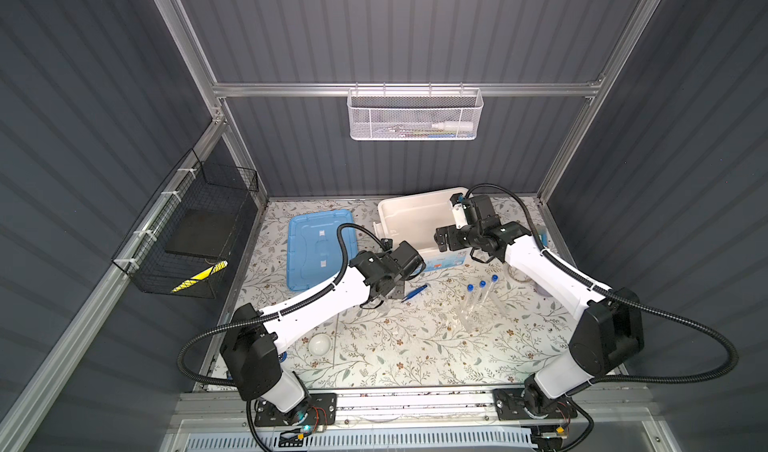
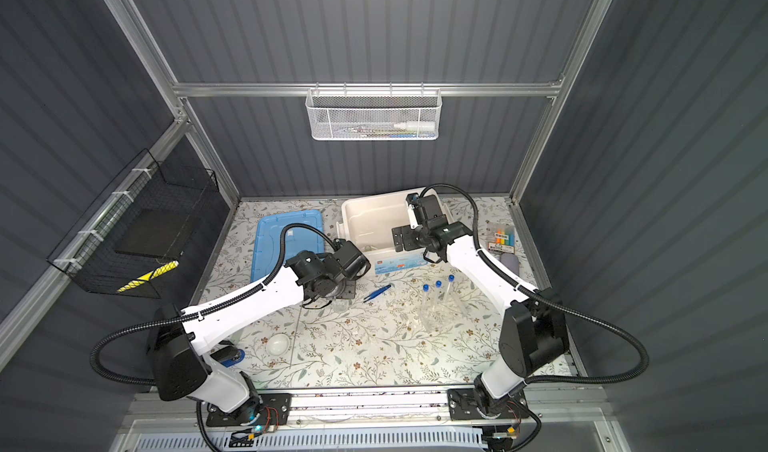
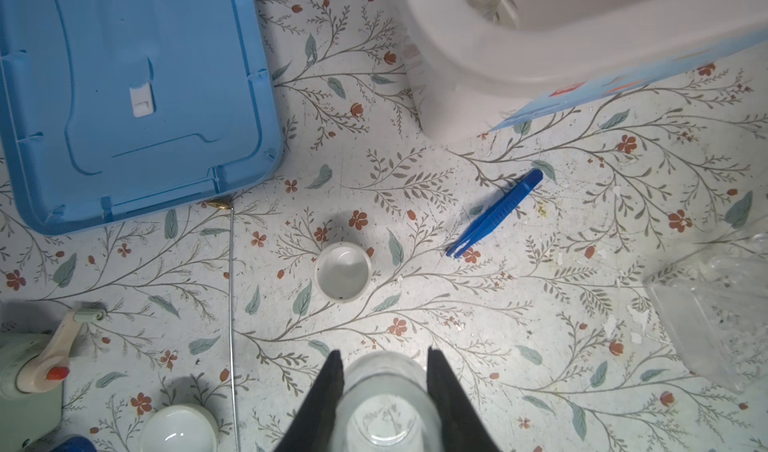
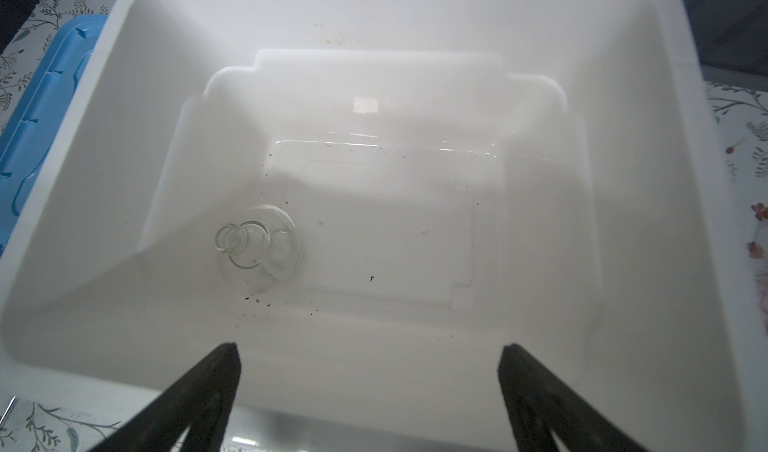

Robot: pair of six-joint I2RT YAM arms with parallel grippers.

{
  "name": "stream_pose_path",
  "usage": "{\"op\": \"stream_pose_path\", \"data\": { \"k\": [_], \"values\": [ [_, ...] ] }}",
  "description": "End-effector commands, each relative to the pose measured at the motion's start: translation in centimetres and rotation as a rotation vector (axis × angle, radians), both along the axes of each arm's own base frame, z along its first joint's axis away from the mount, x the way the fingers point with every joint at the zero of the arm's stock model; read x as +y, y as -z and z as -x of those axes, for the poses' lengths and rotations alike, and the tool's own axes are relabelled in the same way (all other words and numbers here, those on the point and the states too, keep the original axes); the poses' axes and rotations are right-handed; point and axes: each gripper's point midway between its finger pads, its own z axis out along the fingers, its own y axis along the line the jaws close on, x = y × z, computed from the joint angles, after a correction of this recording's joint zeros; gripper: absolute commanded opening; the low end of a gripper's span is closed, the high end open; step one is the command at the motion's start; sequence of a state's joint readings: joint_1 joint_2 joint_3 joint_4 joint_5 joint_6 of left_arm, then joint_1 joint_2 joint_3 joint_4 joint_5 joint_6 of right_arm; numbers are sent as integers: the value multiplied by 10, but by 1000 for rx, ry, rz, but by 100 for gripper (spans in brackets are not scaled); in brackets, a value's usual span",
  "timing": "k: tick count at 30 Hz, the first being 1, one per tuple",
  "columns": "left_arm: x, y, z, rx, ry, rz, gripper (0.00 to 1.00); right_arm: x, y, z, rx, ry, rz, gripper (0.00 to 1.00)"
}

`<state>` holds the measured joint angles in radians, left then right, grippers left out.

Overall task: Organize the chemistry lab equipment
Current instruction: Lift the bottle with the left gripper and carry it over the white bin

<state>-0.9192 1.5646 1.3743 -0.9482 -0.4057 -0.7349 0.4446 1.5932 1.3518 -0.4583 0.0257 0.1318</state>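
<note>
Clamping clear beaker, partly cropped, glass flask faint

A white bin stands far centre on the floral table, with a blue lid to its left. Blue tweezers lie nearer. To their right, three blue-capped test tubes stand in a clear holder. A white dish sits near left. A small clear glass shows faintly under the left arm's wrist.
</note>
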Motion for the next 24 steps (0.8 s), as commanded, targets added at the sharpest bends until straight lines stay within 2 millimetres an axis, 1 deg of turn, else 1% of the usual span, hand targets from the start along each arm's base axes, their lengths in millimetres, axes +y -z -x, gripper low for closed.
{"op": "stream_pose_path", "data": {
  "k": [1, 7, 10, 13, 18, 20, 24],
  "values": [
    [0, -29, -14, -73, -3, 13, 32, -3, -2, 3, 1, 8, -13, 99],
    [-2, -52, -21, -133, 1, 30, 32, -5, -4, 2, -5, 12, -13, 99],
    [-3, -69, -26, -173, 9, 38, 32, -8, -4, 1, -9, 18, -1, 99],
    [-6, -87, -34, -217, 31, 41, 32, -16, -2, 0, -11, 32, 27, 99],
    [-12, -120, -54, -292, 61, 66, 31, -30, -13, -1, -44, 54, 30, 99],
    [-17, -129, -63, -318, 80, 82, 31, -38, -19, -1, -60, 80, 22, 99],
    [-28, -142, -88, -350, 117, 112, 31, -61, -29, -1, -74, 147, 2, 99]
  ]
}}
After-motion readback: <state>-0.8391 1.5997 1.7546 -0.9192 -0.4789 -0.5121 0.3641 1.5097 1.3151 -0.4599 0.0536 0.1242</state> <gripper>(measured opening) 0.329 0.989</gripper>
